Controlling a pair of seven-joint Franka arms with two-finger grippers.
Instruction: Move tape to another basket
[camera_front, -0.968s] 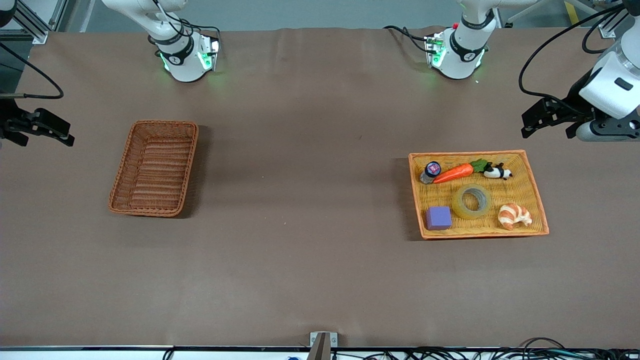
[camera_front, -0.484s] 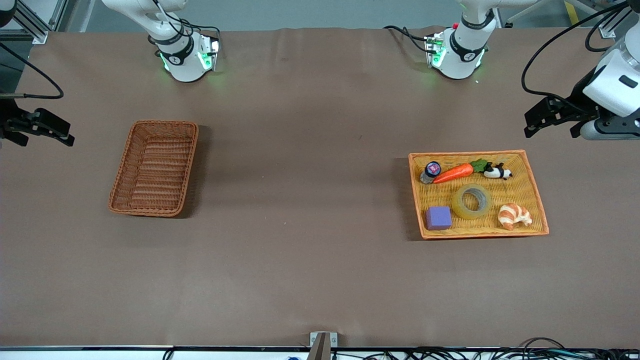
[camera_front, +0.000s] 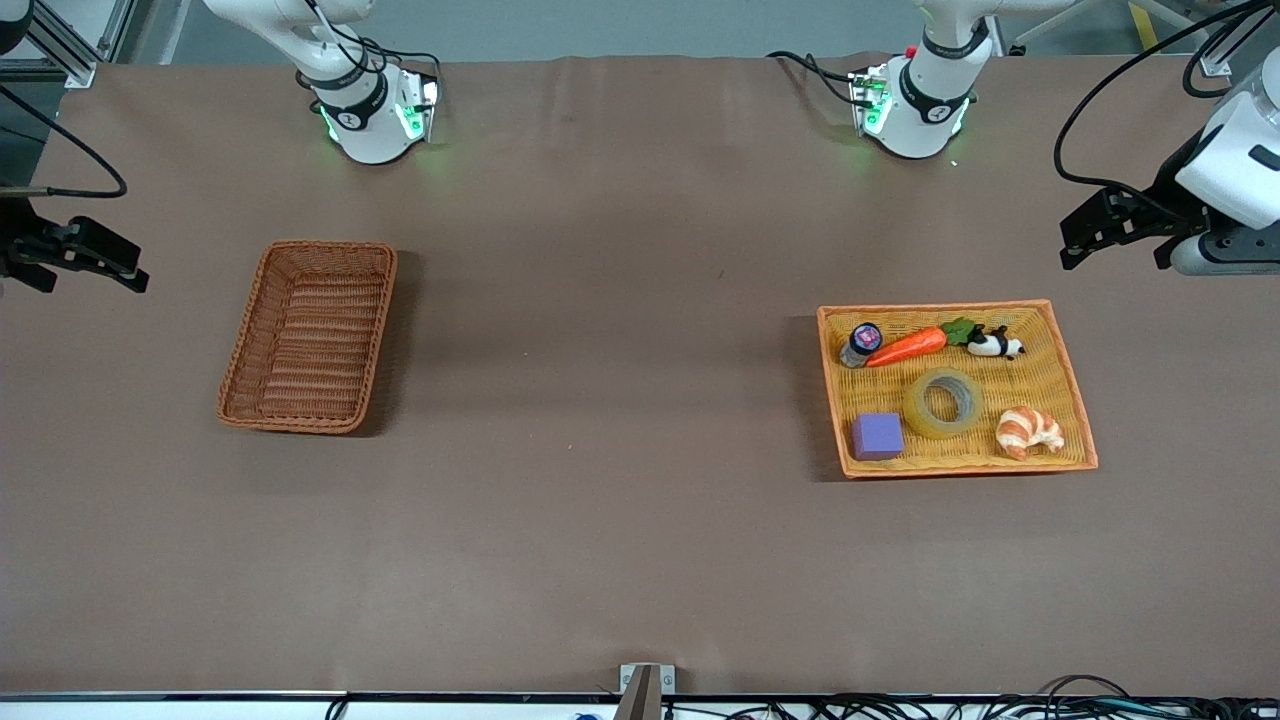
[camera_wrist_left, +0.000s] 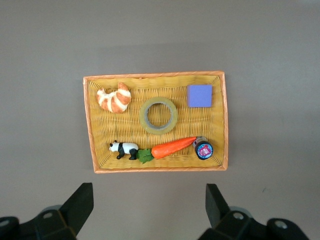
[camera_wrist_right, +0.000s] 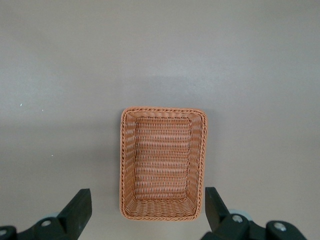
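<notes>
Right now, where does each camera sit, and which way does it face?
Front view: high across the table, facing both arm bases; left claw and right claw at the edges.
Left wrist view: looks down on the tray with the tape; open fingers show.
Right wrist view: down on the basket; open fingers show.
Front shares both.

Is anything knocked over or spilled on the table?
Nothing stands out. The tape lies flat in the tray with the other things, the basket sits upright, and the left claw and right claw wait open.
</notes>
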